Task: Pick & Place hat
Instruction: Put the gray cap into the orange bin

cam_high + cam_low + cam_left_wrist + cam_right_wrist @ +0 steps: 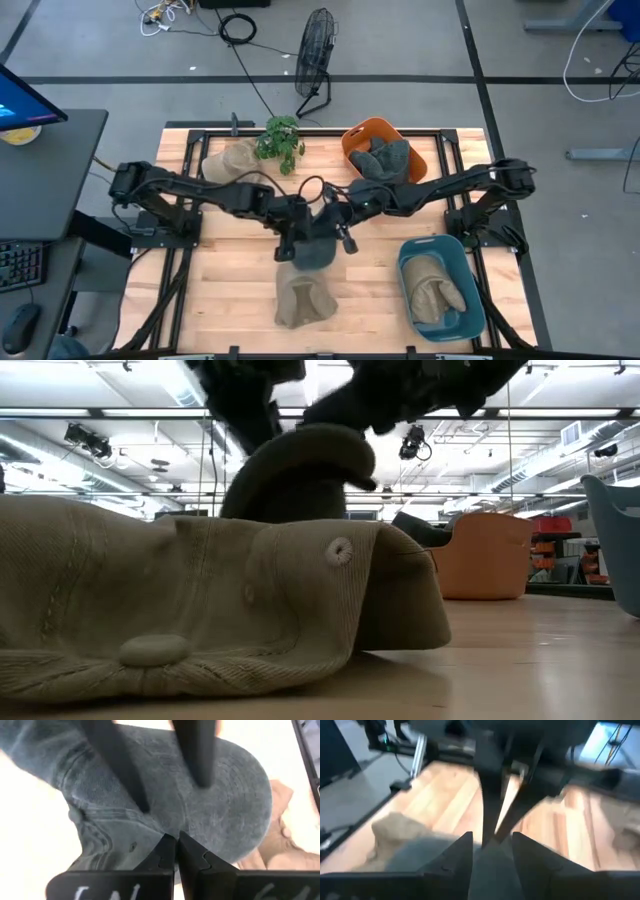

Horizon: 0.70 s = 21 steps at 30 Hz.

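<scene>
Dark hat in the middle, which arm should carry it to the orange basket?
Right, probably. The orange basket sits on the right arm's side, and the right tool straddles the dark hat. The left tool pinches it but would have to reach across.

We note a dark grey-green hat (316,250), faded and mottled like washed denim in the left wrist view. Below it lies a khaki corduroy hat (303,300), finely ribbed, with matching buttons. Another tan hat (232,160) sits by a green leafy plant (281,141). Orange bin (362,134) holds dark grey-green hats; teal-blue bin (470,315) holds a beige one. Table (230,280) is pale wood planks, black-framed. Both arms are black.
</scene>
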{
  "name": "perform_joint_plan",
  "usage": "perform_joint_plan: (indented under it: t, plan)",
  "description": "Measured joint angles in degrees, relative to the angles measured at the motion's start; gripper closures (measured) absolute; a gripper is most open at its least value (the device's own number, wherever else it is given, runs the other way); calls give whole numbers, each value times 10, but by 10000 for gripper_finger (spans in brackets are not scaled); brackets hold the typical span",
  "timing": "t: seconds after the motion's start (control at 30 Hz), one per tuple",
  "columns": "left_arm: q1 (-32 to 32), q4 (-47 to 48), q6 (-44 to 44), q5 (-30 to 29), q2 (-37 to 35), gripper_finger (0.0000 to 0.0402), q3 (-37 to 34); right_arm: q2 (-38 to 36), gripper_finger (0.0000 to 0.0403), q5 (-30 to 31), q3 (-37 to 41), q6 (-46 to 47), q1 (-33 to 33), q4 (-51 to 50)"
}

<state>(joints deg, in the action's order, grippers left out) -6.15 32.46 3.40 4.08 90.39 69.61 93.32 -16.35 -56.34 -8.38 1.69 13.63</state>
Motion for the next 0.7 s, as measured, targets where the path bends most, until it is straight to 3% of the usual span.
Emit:
perform_joint_plan:
  t: [0.4, 0.5, 0.63, 0.7]
  plan:
    - [0, -14, -75, -9, 5, 397, 25, 1, 271, 34, -2, -48, -1, -79]
    - [2, -13, -71, -27, 5, 394, 25, 1, 304, 34, -2, -58, -1, -82]
    - [10, -18, -40, -33, 5, 377, 27, 2, 380, 37, -1, -73, -1, -98]
    - [16, -23, -17, -34, 4, 365, 29, 3, 391, 40, 1, -72, -1, -118]
